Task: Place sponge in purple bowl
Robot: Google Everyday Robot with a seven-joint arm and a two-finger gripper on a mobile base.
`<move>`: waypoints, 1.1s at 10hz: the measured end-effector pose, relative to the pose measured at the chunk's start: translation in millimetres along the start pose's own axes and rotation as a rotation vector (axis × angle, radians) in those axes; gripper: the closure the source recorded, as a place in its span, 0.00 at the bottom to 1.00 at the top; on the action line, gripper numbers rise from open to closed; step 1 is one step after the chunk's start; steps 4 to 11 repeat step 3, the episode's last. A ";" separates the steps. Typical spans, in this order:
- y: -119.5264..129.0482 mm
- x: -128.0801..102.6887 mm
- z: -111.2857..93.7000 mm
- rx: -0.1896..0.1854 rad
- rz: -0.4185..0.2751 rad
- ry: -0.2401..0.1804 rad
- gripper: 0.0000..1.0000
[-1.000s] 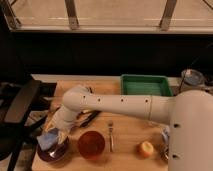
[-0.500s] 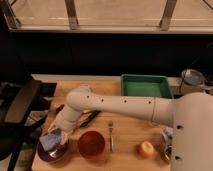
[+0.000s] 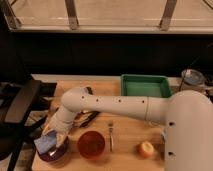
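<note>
Sponge (image 3: 45, 143) seemingly under gripper (image 3: 54, 136)

A pale blue sponge (image 3: 45, 143) lies in the purple bowl (image 3: 52, 153), under the off-white gripper (image 3: 54, 137). Right of the bowl sits an orange-red bowl (image 3: 91, 144); a green tray (image 3: 146, 85) lies beyond.

The gripper (image 3: 54, 136) hangs over the purple bowl (image 3: 53, 153) and covers the bowl's upper rim and the top of the sponge (image 3: 44, 144). Far right of it, the robot's body (image 3: 190, 135) runs off the frame's edge.
</note>
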 end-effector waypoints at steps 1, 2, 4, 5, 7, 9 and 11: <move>0.3 1.0 -0.9 0.002 0.003 0.001 0.20; 0.0 0.4 -0.5 0.002 0.001 0.000 0.20; -0.4 -0.1 0.0 0.001 0.001 0.000 0.20; -0.4 -0.1 0.0 0.001 0.001 0.000 0.20; -0.4 -0.1 0.0 0.001 0.001 0.000 0.20; -0.4 -0.1 0.0 0.001 0.001 0.000 0.20; -0.4 -0.1 0.0 0.001 0.001 0.000 0.20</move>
